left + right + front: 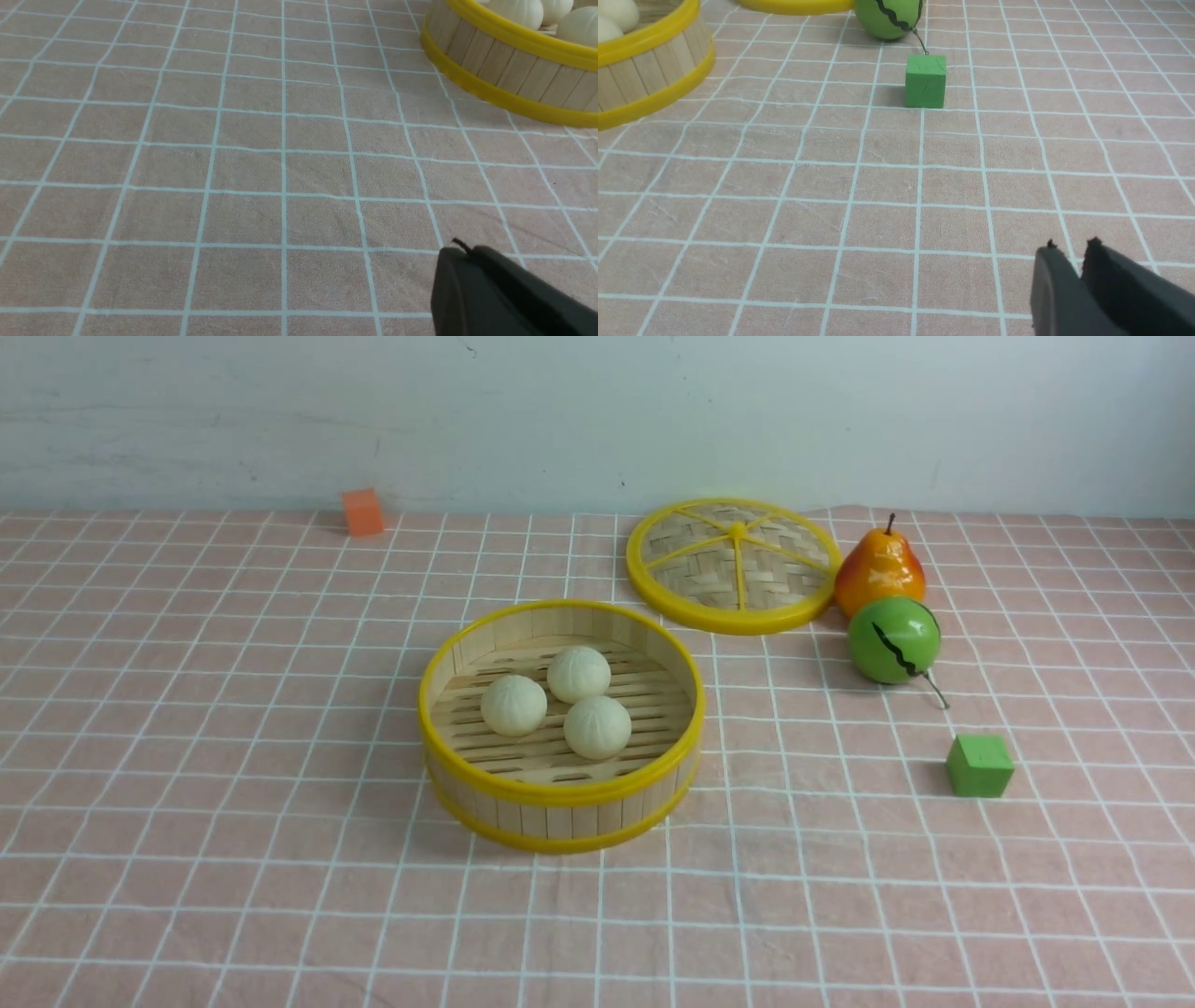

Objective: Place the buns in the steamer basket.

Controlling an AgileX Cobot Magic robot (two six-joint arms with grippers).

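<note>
the steamer basket (560, 793) has pale, matt bamboo slats with smooth, glossy yellow plastic-looking rims. the buns (579, 674) inside look matt and doughy, faintly pleated. the lid (734, 565) is woven bamboo in a shiny yellow ring. the green ball (893, 639) and pear (879, 571) are glossy. ahead of the right gripper (1071, 249), with its matt black fingers, sits a matt, foam-like green cube (925, 81) on creased pink checked cloth (233, 756).

Matte black left claw (460, 254), matte black right claw (1071, 254), rough-edged tips
</note>
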